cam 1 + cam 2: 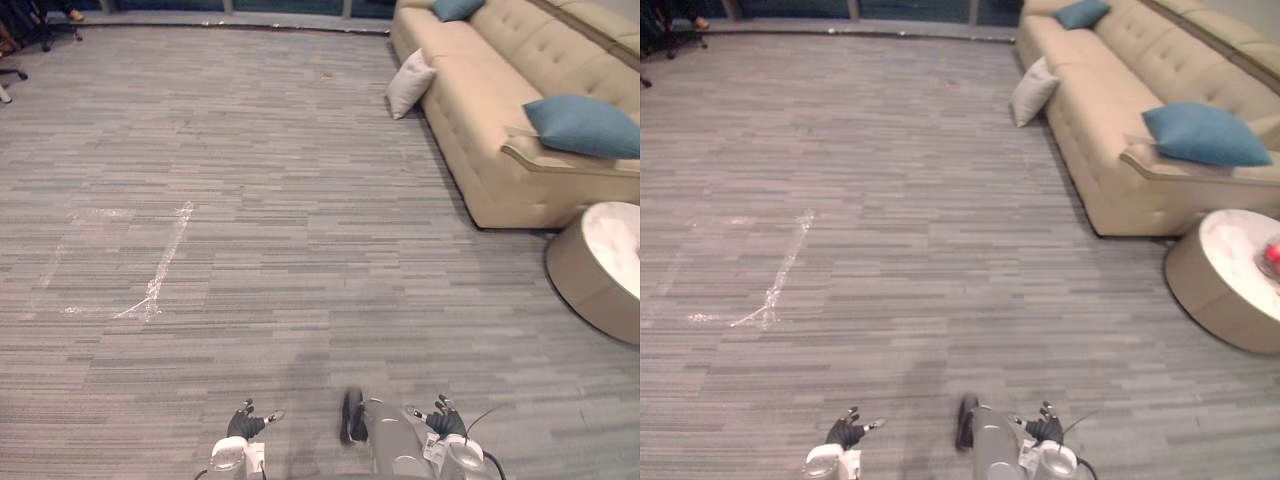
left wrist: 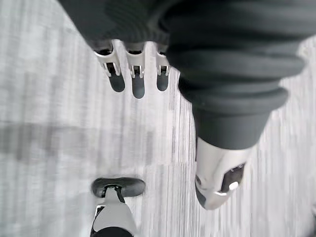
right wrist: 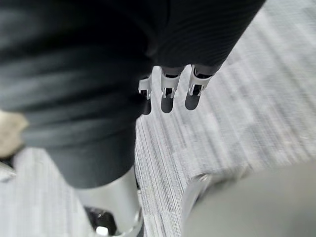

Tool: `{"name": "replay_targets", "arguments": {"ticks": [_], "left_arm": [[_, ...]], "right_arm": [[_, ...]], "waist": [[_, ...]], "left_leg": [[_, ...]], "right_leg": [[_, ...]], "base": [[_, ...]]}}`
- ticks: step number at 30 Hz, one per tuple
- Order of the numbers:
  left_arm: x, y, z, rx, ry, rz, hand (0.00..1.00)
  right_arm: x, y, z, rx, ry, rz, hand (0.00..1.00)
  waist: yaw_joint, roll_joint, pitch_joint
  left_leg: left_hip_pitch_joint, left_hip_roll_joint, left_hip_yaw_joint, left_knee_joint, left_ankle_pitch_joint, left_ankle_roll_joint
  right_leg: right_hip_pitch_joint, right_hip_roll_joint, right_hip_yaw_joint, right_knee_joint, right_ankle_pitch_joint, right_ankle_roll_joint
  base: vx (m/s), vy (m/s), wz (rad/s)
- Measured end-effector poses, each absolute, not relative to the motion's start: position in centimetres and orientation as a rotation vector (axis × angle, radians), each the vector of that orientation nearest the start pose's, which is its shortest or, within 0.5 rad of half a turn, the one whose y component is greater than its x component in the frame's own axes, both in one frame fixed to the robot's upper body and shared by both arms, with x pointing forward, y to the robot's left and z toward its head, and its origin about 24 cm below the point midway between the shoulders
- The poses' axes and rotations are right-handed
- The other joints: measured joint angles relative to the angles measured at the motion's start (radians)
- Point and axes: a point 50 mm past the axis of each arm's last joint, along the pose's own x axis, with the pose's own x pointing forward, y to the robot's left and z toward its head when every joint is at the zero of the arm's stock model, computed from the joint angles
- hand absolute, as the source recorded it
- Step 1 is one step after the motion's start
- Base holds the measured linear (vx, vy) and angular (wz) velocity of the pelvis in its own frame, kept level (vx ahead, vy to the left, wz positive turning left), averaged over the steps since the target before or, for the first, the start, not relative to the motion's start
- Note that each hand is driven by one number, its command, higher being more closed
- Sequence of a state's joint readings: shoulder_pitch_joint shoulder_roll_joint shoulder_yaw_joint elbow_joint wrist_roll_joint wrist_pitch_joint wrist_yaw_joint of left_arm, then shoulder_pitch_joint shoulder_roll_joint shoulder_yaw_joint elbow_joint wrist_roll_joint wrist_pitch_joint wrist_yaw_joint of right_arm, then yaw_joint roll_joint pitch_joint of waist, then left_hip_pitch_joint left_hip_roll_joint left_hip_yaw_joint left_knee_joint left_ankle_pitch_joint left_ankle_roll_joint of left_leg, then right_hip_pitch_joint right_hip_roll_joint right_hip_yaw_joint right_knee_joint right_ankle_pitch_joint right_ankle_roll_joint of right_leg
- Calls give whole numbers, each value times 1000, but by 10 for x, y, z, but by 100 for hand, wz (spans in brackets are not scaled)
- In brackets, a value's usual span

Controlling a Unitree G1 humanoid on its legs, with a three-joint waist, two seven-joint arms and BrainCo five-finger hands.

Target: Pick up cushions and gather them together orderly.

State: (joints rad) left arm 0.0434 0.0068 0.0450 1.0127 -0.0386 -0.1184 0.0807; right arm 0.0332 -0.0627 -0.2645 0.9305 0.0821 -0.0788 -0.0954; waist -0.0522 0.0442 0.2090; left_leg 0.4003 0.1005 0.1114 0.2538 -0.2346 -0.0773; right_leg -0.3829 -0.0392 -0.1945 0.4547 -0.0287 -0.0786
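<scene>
Left eye view: a white tape mark (image 1: pixel 160 275) sits on the carpet (image 1: pixel 300 200) at 9 o'clock. The left hand (image 1: pixel 243 425) hangs low at 7 o'clock and the right hand (image 1: pixel 445 420) hangs low at 5 o'clock. A white cushion (image 1: pixel 410 84) stands on the floor at 1 o'clock, leaning on the front of the sofa (image 1: pixel 500 60). One blue cushion (image 1: pixel 456 9) lies at the far end of the sofa. Another blue cushion (image 1: pixel 585 126) rests on the near sofa arm at 2 o'clock. A round table (image 1: pixel 590 270) sits at 4 o'clock.

No cushion is picked up yet, so I think the job is at its very start. The cushions are all well apart from the hands. The next move likely calls for walking to the white cushion first, then bending down to grab it.

Both arms hang down by the robot's sides. The left fingers (image 2: pixel 138 86) and the right fingers (image 3: pixel 167 96) point at the carpet, loose and straight, with nothing in them.
</scene>
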Motion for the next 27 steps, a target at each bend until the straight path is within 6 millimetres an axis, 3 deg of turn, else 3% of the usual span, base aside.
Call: {"name": "replay_targets", "arguments": {"ticks": [1,2,3,4,6,8,9,11,12,13,14,15,16,18,19,20,21,22,24,25,27], "left_arm": [[126,163,-151,-31,937,172,0],[127,165,-151,-57,932,204,0],[127,167,-150,-77,921,233,0],[128,171,-148,-83,908,252,0],[132,182,-143,-80,867,289,0],[137,184,-140,-81,836,292,0],[139,185,-138,-83,825,295,0],[138,186,-138,-80,824,298,0],[136,186,-138,-78,826,300,0],[134,186,-139,-84,831,306,0],[133,185,-139,-86,829,300,0],[136,183,-138,-86,818,288,0],[135,188,-138,-59,823,280,0],[133,194,-139,-43,830,287,0],[134,200,-138,-23,831,290,0],[135,204,-138,-11,832,290,0],[136,206,-138,2,845,290,0],[132,204,-141,7,875,285,0],[131,201,-142,6,878,280,0],[129,197,-144,3,889,269,0],[130,190,-146,4,904,242,0]], "right_arm": [[138,-219,-137,87,859,-419,0],[140,-218,-136,89,856,-415,0],[143,-216,-136,91,857,-405,0],[143,-209,-138,95,874,-384,0],[143,-198,-139,104,876,-353,0],[143,-193,-141,104,885,-340,0],[145,-191,-140,105,882,-332,0],[144,-190,-141,108,891,-331,0],[143,-190,-142,108,897,-332,0],[140,-191,-143,103,905,-337,0],[137,-193,-145,98,919,-344,0],[132,-194,-147,93,938,-351,0],[126,-187,-150,111,955,-351,0],[121,-187,-151,124,962,-367,0],[117,-184,-153,144,972,-381,0],[114,-183,-154,148,983,-384,0],[113,-182,-154,153,977,-386,0],[116,-185,-151,143,951,-387,0],[117,-190,-149,134,931,-393,0],[121,-193,-146,134,900,-400,0],[128,-197,-141,127,862,-402,0]], "waist": [[0,11,1],[2,24,9],[4,38,21],[9,40,28],[36,-1,44],[53,-11,38],[58,-5,39],[71,-3,42],[83,-2,42],[90,9,38],[100,17,33],[110,13,26],[105,-23,0],[103,-60,-10],[102,-95,-3],[94,-115,4],[89,-125,11],[77,-120,15],[70,-102,9],[55,-88,6],[34,-78,12]], "left_leg": [[-58,14,-21,145,62,-23],[-145,35,-45,362,173,-76],[-240,74,-41,603,192,-114],[-288,104,-19,735,172,-117],[-423,133,59,880,79,-55],[-565,129,102,815,34,-23],[-645,111,117,701,5,4],[-697,51,124,411,13,-2],[-699,10,112,168,70,-6],[-715,-3,100,28,117,-17],[-741,-3,97,-21,150,-15],[-747,-9,100,28,247,30],[-741,-34,116,40,275,62],[-711,-63,134,49,239,115],[-659,-100,141,56,185,121],[-613,-121,140,62,143,122],[-548,-147,134,70,93,115],[-438,-154,124,59,32,116],[-356,-151,117,24,-11,126],[-274,-143,97,-18,-35,133],[-187,-127,77,-55,-58,131]], "right_leg": [[21,4,-10,29,-57,-5],[71,19,-7,23,-99,-16],[153,53,0,-17,-122,-26],[223,78,12,-52,-133,-35],[416,96,54,-177,-158,-47],[513,99,89,-268,-171,-47],[571,99,112,-307,-176,-36],[639,79,141,-359,-191,-12],[686,60,164,-395,-206,4],[718,59,188,-423,-220,10],[743,61,211,-441,-244,22],[774,48,233,-435,-265,22],[747,11,232,-342,-266,19],[671,-17,236,-140,-267,30],[572,-50,237,126,-217,113],[492,-72,250,338,-117,197],[399,-93,254,563,-66,224],[309,-110,212,704,-98,193],[228,-111,159,720,-129,165],[136,-105,96,662,-174,140],[53,-91,18,492,-216,129]], "base": [[792,-236,3],[793,-211,-9],[925,-222,-27],[739,-147,-45],[590,-108,-48],[654,-74,-44],[679,-9,-53],[549,80,-62],[592,140,-75],[727,242,-78],[514,229,-72],[828,374,-53],[722,305,-35],[661,258,-13],[701,276,4],[807,307,19],[906,296,22],[641,192,15],[541,113,7],[593,82,19],[598,19,37]]}}
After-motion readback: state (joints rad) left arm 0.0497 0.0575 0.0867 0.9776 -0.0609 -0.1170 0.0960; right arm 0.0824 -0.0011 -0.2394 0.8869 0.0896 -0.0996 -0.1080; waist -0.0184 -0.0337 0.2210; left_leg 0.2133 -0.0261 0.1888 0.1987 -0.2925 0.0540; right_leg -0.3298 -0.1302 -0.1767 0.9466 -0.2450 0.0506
